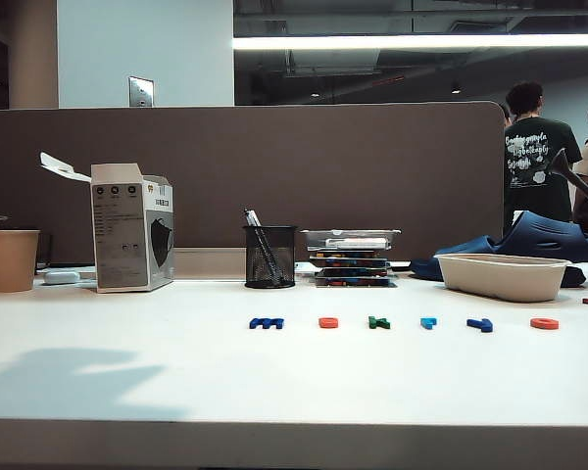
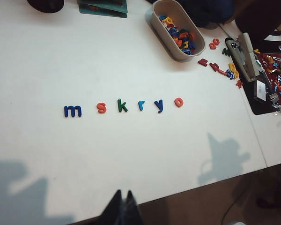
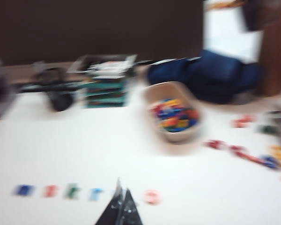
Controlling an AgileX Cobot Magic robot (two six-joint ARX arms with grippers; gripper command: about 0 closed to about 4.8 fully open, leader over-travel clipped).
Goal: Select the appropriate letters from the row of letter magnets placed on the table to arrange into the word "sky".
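Six letter magnets lie in a row on the white table [image 1: 127,362]: dark-blue m [image 1: 267,322], orange-red s [image 1: 328,322], dark-green k [image 1: 378,322], light-blue r [image 1: 428,322], dark-blue y [image 1: 480,324] and orange-red o [image 1: 544,323]. The left wrist view shows s [image 2: 101,108], k [image 2: 122,105] and y [image 2: 159,105] clearly. My left gripper [image 2: 123,193] is shut and empty, high over the table's front edge, well short of the row. My right gripper [image 3: 122,185] is shut and empty in a blurred view. Its tips cover the y, between the r [image 3: 95,193] and o [image 3: 152,197]. Neither gripper shows in the exterior view.
A beige tub [image 1: 502,277] of loose letters stands behind the row's right end. More letters [image 2: 220,68], a stapler [image 2: 246,56] and a dark tray [image 2: 271,75] lie to its right. At the back stand a mesh pen holder [image 1: 269,257], stacked boxes [image 1: 353,257], a white carton [image 1: 132,227] and a paper cup [image 1: 12,259].
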